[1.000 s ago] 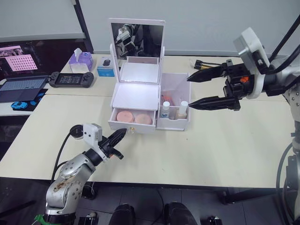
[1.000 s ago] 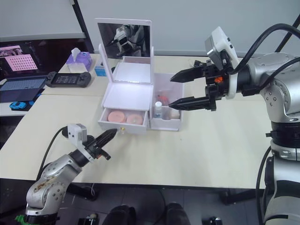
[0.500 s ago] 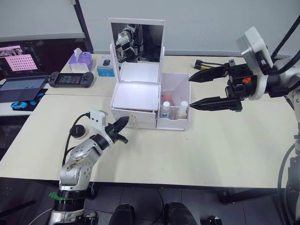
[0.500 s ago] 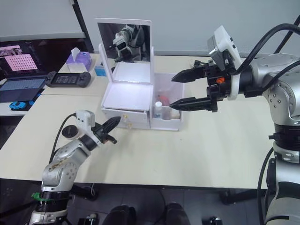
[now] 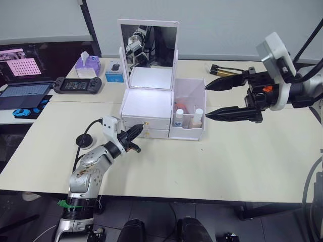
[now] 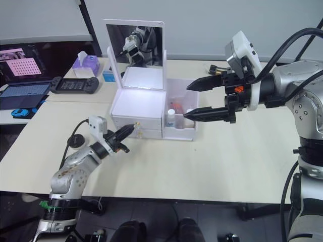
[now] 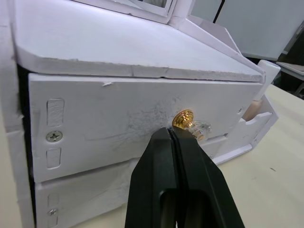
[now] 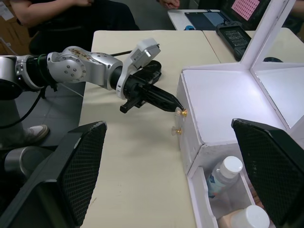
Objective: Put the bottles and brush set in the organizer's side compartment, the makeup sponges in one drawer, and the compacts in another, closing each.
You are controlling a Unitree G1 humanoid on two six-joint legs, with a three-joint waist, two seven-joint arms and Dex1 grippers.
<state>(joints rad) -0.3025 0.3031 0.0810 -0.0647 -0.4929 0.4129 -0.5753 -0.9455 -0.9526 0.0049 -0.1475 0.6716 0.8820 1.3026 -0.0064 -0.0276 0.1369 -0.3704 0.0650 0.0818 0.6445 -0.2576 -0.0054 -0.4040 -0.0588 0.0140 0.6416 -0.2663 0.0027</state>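
Note:
The white organizer (image 5: 146, 103) with its upright mirror stands mid-table, both drawers pushed in. My left gripper (image 5: 143, 130) is shut, its tips (image 7: 172, 134) touching the gold knob (image 7: 184, 118) of the upper drawer. Two white-capped bottles (image 5: 178, 117) (image 5: 197, 117) stand in the side compartment (image 5: 189, 89). To the right of that compartment, above the table, my right gripper (image 5: 207, 101) hovers open and holds nothing. The makeup sponges are hidden; a black-lidded compact lies on the table beside my left arm. I cannot make out the brush set.
A laptop (image 5: 20, 95), a game controller (image 5: 76, 84), a purple tissue box (image 5: 87, 64) and a small blue box (image 5: 114, 74) lie at the back left. A black and yellow tool (image 5: 224, 69) lies back right. A person sits on the near side of the table (image 8: 61, 12).
The drawer holding the pink makeup sponges went from open to fully shut, with my left gripper following its front in. My right gripper drifted slightly right, still open.

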